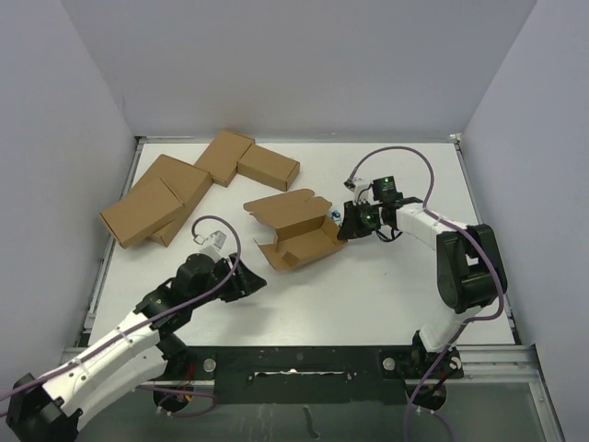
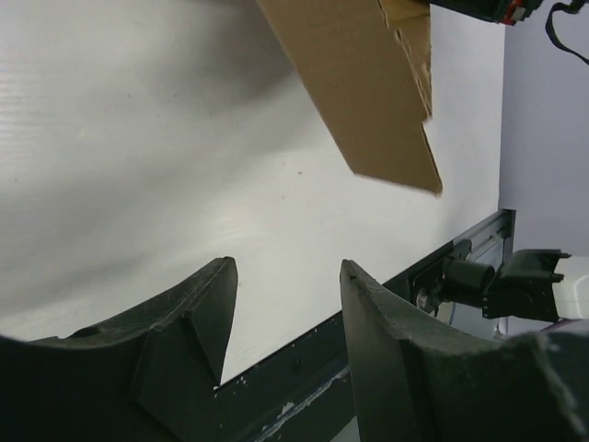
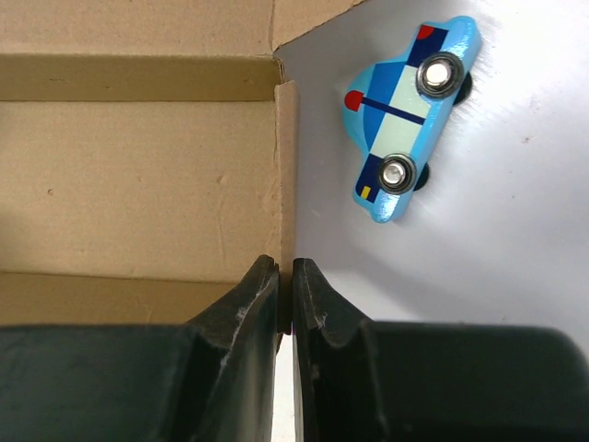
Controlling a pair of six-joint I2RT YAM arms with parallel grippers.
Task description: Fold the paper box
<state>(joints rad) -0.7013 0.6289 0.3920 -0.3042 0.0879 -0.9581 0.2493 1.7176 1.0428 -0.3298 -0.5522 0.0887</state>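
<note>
Where the box is sitting: the box (image 1: 294,230) is lying near the middle of the white table (image 1: 386,295), half folded, with its lid flap opening toward the back.
Box shape: brown card walls are standing up around a shallow tray, and one flap is lying flat at the near left.
Right jaws: they are squeezing shut on the thin right wall of the box, with one finger (image 3: 235,313) sitting inside the tray and the other outside it.
Right arm: the right arm (image 1: 460,262) is reaching in from the right side of the table.
Left jaws: they are standing apart with nothing between them, hanging over bare table close to the near left of the box and not touching it.
Left arm: the left arm (image 1: 138,331) is stretching in from the near left corner.
Toy car: a blue toy car (image 3: 405,120) is lying just beside the back right corner of the box, with a small gap between them, and two of its wheels are showing in the right wrist view.
Cartons: four brown cartons (image 1: 184,189) are bunching together at the back left of the table, away from both arms.
</note>
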